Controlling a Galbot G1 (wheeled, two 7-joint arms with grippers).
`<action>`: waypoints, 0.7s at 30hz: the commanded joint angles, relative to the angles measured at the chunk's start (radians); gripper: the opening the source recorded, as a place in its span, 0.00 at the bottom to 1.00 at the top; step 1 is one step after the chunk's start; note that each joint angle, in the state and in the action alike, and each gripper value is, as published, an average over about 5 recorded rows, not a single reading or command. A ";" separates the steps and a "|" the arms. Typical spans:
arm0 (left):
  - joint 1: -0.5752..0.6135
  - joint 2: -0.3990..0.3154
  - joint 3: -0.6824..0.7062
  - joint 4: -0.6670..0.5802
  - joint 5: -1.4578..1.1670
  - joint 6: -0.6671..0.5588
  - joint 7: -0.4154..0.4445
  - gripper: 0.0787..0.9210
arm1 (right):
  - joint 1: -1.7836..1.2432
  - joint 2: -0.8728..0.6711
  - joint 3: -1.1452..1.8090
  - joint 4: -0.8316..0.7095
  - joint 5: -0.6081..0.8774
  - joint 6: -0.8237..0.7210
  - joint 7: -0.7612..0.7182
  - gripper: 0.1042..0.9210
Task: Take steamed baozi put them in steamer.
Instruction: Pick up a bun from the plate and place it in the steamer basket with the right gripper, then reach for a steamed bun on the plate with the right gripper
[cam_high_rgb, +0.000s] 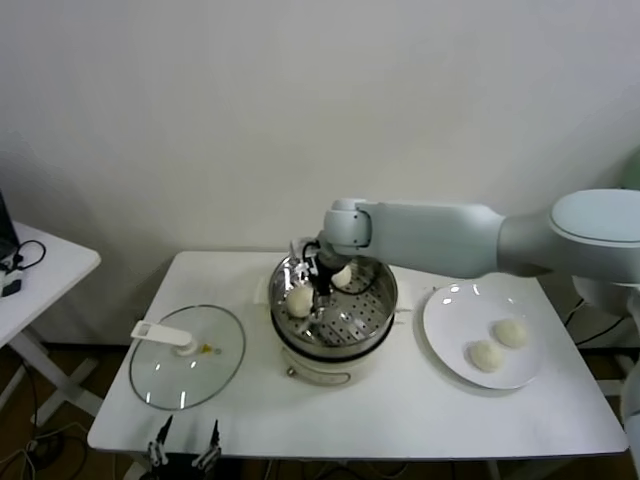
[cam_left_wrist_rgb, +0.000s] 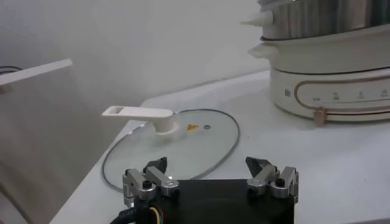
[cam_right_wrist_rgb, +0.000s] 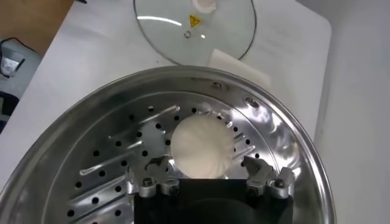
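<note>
My right gripper (cam_high_rgb: 318, 290) hangs inside the steamer (cam_high_rgb: 385, 312), a shiny steel basket with a perforated floor on a cream cooker base. Its jaws are open, one on each side of a cream-white baozi (cam_right_wrist_rgb: 201, 145) that rests on the steamer floor (cam_right_wrist_rgb: 109, 164). The head view shows that baozi (cam_high_rgb: 299, 301) on the steamer's left side and a second baozi (cam_high_rgb: 342, 277) towards the back. Two more baozi (cam_high_rgb: 487, 355) (cam_high_rgb: 511, 333) lie on the white plate (cam_high_rgb: 450, 320) to the right. My left gripper (cam_high_rgb: 185, 442) is parked open, low at the table's front edge.
A glass lid with a white handle (cam_high_rgb: 188, 355) lies flat on the table left of the steamer, just beyond my left gripper (cam_left_wrist_rgb: 207, 164). A second white table (cam_high_rgb: 40, 265) stands at the far left. A wall runs behind the table.
</note>
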 joint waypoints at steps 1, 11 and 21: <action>0.000 -0.003 0.001 -0.003 0.003 0.002 0.001 0.88 | 0.148 -0.121 -0.067 0.087 0.092 0.024 -0.038 0.88; -0.005 -0.008 -0.001 -0.006 0.003 0.008 0.003 0.88 | 0.419 -0.400 -0.276 0.211 0.045 0.170 -0.266 0.88; -0.006 -0.008 0.002 -0.006 0.011 0.014 0.007 0.88 | 0.370 -0.591 -0.401 0.245 -0.132 0.213 -0.266 0.88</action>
